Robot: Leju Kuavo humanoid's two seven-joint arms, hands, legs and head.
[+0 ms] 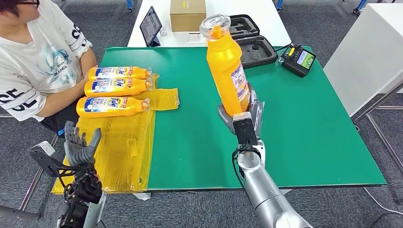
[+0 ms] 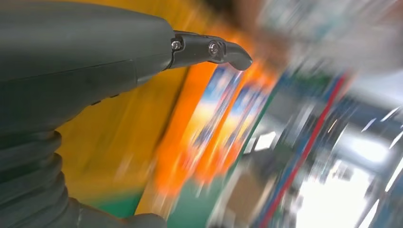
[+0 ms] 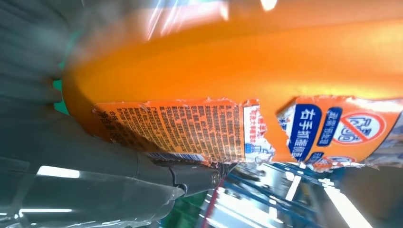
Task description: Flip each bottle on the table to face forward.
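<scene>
Above the green tabletop (image 1: 294, 133), the right hand (image 1: 241, 116) grips an upright bottle (image 1: 227, 71) low at its base, where the top-heavy load could tip free; the left hand (image 1: 80, 145) hangs empty.

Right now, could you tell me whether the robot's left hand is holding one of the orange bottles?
No, the left hand hovers open beside the yellow sheet, holding nothing, while the right hand grips the upright orange bottle.
</scene>
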